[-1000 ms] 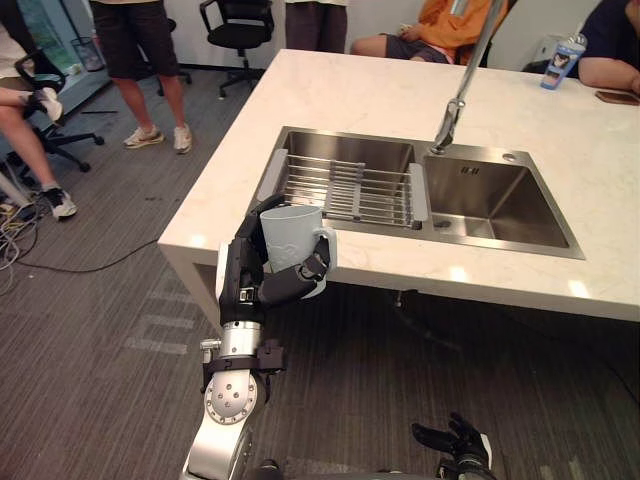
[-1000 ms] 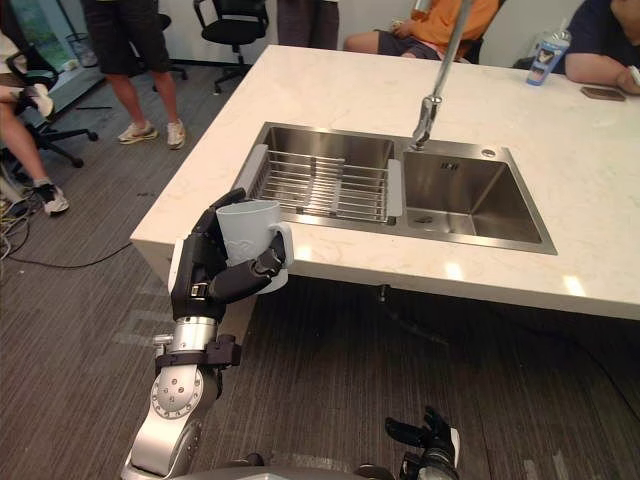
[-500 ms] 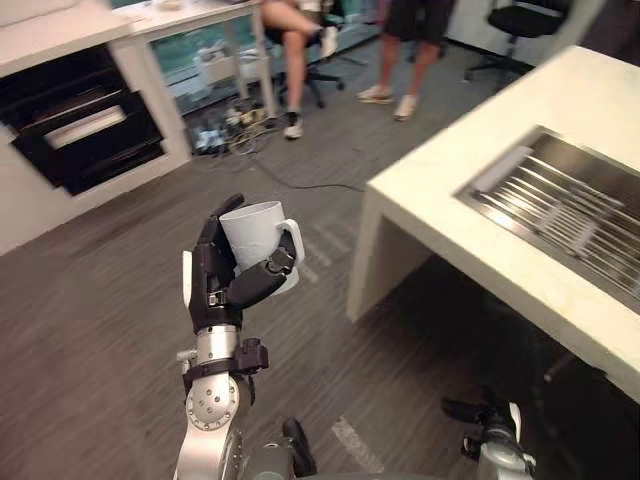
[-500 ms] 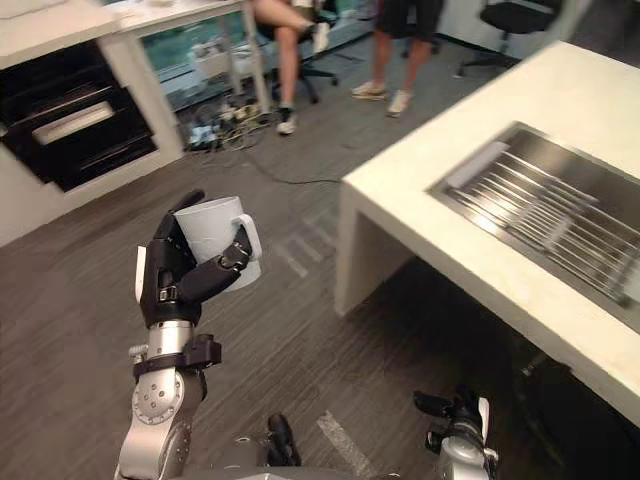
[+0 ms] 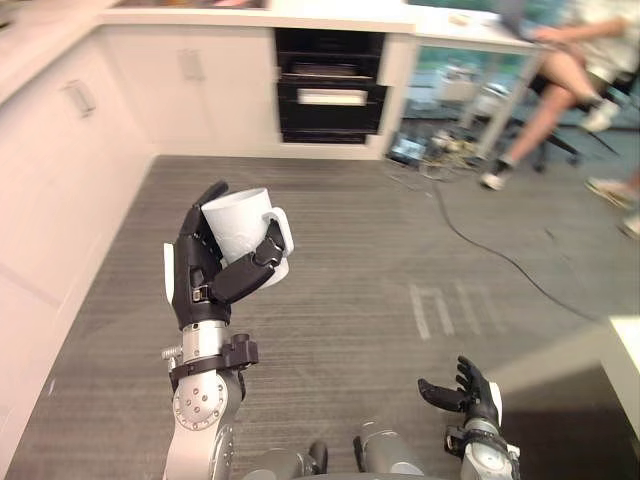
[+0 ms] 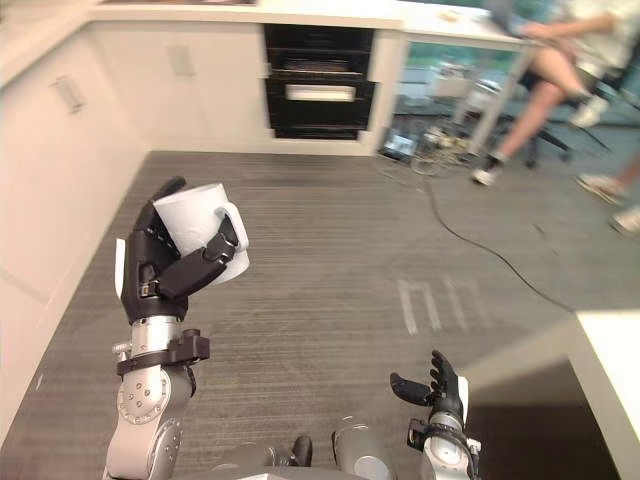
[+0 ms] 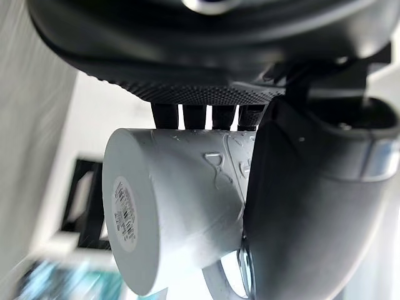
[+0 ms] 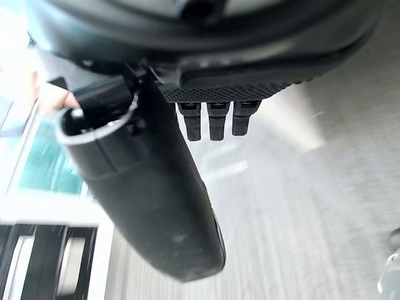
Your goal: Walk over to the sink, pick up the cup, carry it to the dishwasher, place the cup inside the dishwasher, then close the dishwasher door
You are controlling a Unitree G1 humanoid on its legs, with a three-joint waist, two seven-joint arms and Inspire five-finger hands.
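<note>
Grey plank floor (image 5: 350, 280) runs up to white cabinets (image 5: 150, 90), with a black built-in appliance (image 5: 330, 95) at twelve o'clock, likely the dishwasher. Around nine o'clock the left hand (image 5: 195, 278) carries the white cup (image 5: 240, 225) mouth up, fingers and thumb curled round its body, probably to keep it steady while walking. Down at five o'clock the right hand (image 5: 462, 393) hangs loosely spread, holding nothing. A seated person (image 5: 570, 70) is at two o'clock.
</note>
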